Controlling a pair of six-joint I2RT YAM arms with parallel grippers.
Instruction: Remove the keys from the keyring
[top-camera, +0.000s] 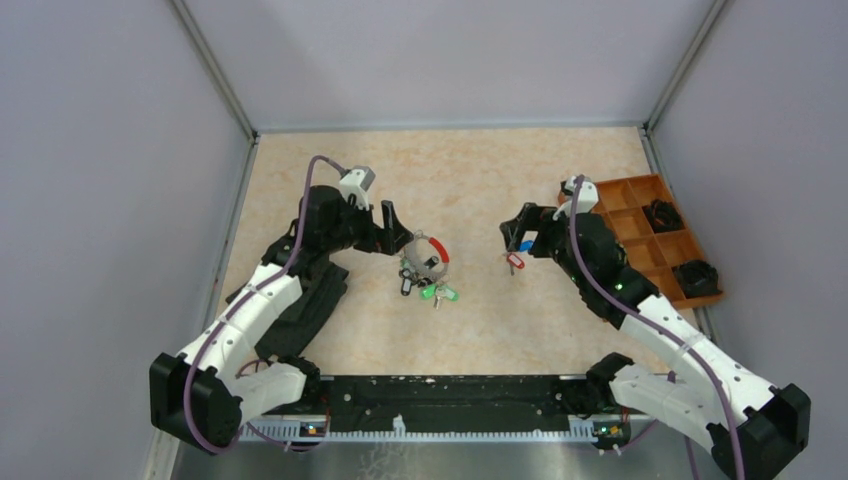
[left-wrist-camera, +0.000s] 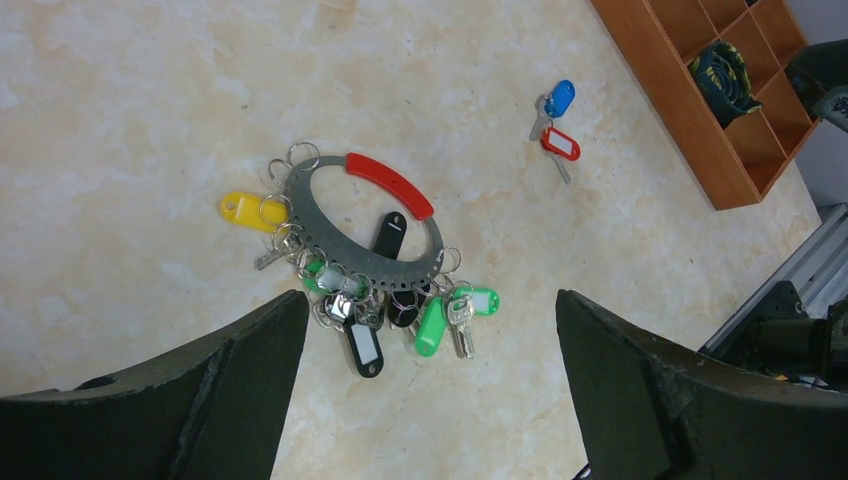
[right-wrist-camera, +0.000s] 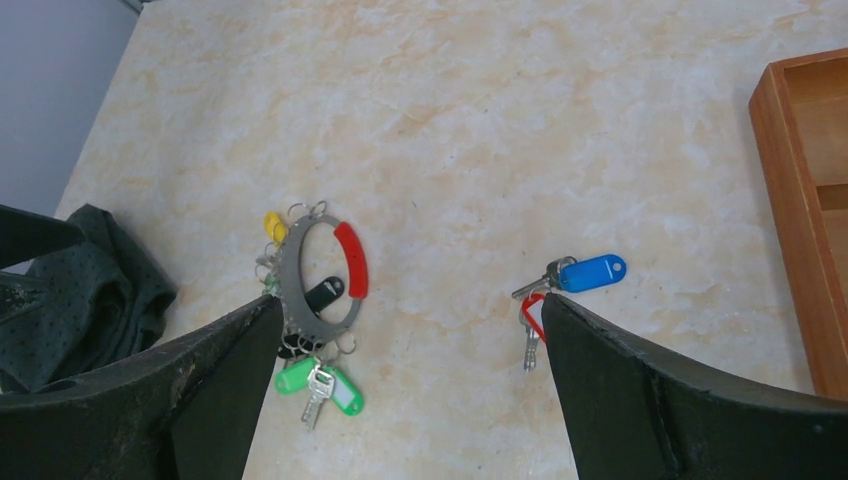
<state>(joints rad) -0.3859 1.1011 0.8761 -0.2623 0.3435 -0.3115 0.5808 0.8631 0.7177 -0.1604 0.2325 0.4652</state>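
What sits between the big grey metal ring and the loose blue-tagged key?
Nothing: only bare beige tabletop separates the grey metal ring from the blue-tagged key, seen in both wrist views.

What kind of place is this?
Probably a robot lab booth, not a house: plain grey walls box in a small table, with two robot arms bolted along its near edge.
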